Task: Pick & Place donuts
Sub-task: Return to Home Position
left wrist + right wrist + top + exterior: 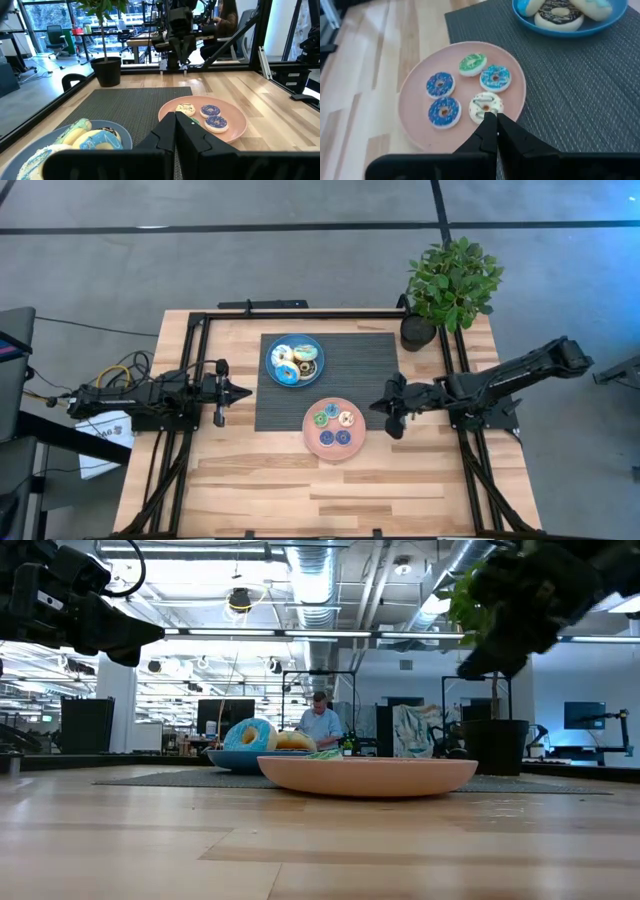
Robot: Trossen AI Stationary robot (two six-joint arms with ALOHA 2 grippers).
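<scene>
1. Five small donuts (486, 105) lie on the pink plate (356, 448), lower centre of the high view: one green, one teal, one cream and two blue, none stacked.
2. Several large donuts (284, 374), with blue, cream and dark brown icing among them, sit crowded on the blue plate (318, 372), at frame centre on the dark mat (370, 360).
3. Left gripper (248, 392): centre-left, just off the mat's left edge; jaws closed together, holding nothing.
4. Right gripper (373, 406): just right of the pink plate, at the mat's right edge; jaws closed together, empty.
5. Potted plant (450, 280): upper right, at the table (250, 480) corner.
</scene>
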